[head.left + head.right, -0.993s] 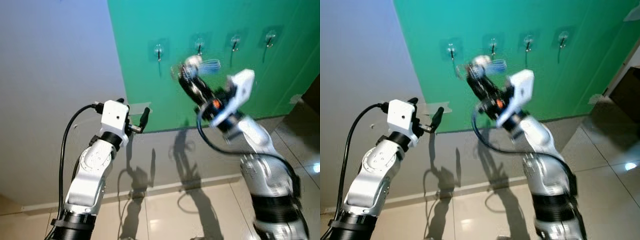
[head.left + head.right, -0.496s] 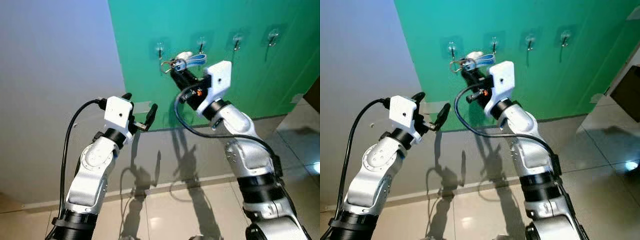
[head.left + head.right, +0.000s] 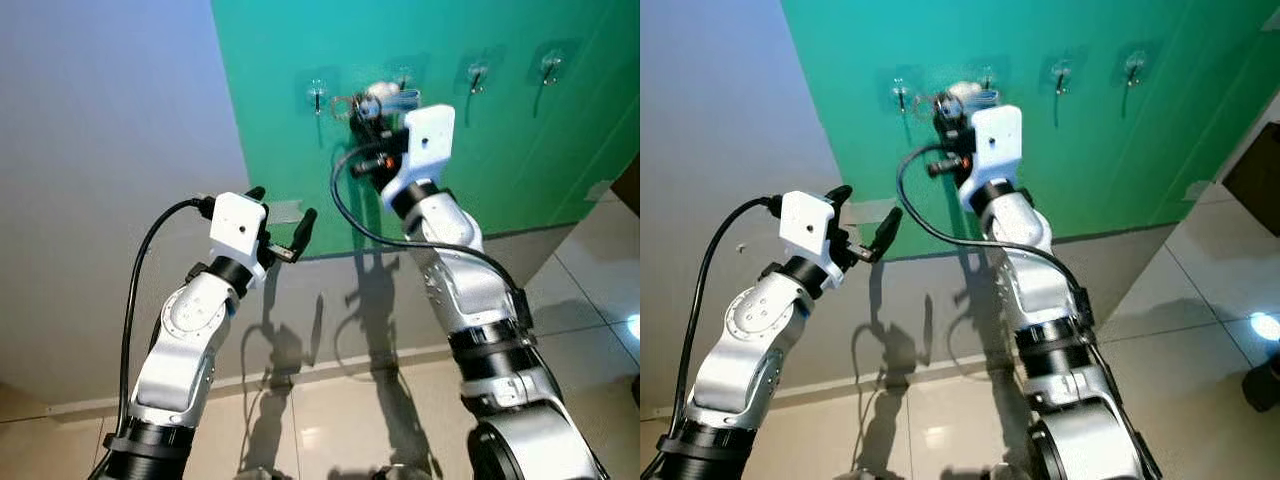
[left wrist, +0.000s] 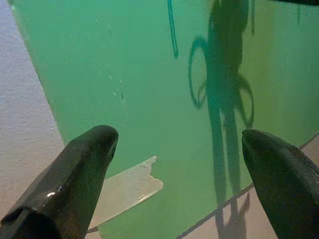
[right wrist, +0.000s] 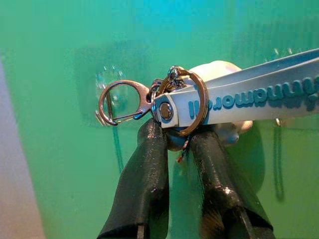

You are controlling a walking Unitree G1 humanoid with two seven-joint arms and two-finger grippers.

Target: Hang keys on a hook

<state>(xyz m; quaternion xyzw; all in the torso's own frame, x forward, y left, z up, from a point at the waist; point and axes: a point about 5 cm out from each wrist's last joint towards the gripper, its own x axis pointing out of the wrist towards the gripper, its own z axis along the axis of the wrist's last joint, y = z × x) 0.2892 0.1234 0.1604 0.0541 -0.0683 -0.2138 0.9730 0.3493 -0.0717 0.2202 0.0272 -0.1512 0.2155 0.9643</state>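
Observation:
My right gripper (image 3: 366, 110) is raised against the green wall panel (image 3: 500, 150) and is shut on the keys (image 5: 180, 102). The bunch is a silver ring with a blue strap (image 5: 259, 97), a white fob and a silver carabiner clip (image 5: 122, 102). Several clear stick-on hooks are in a row on the panel. The clip hangs just in front of the leftmost hook (image 3: 318, 97), and whether it touches it I cannot tell. The second hook (image 3: 404, 78) is just beyond the strap. My left gripper (image 3: 282, 212) is open, lower down to the left, holding nothing.
Two more hooks (image 3: 478, 75) (image 3: 546, 66) lie further right on the panel. A strip of tape (image 4: 124, 189) marks the panel's lower left corner. A grey wall (image 3: 110, 150) extends left, with a tiled floor (image 3: 350, 420) below.
My right arm has swung leftward, carrying the keys from below the second hook to a spot beside the leftmost hook. The left arm rose slightly, then stayed put.

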